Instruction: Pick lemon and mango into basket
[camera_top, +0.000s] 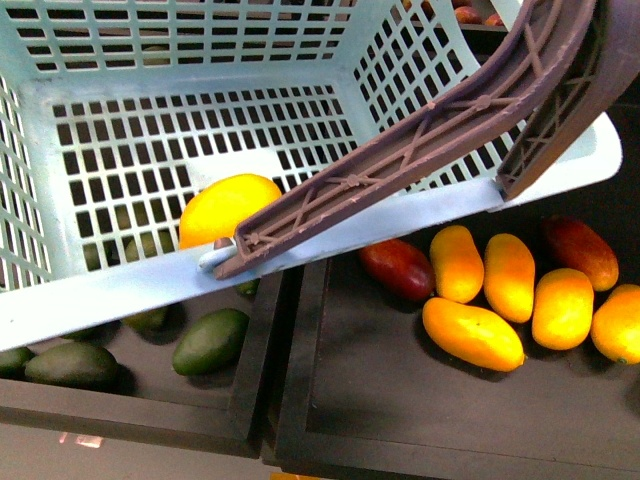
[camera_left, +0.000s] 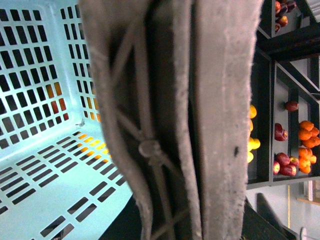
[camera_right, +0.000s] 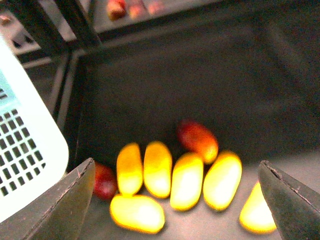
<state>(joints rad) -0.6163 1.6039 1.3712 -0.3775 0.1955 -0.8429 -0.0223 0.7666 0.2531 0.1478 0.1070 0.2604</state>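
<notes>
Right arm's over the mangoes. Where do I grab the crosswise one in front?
Take the mango across its narrow middle, from straight above, with the open right gripper. It lies flat and is long, so end to end looks too wide. Its front side is free; other mangoes crowd the far side.

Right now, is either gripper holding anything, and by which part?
The right gripper is open and empty. The basket hangs lifted, its brown handle filling the left wrist view; the left gripper probably holds it there, though unseen.
</notes>
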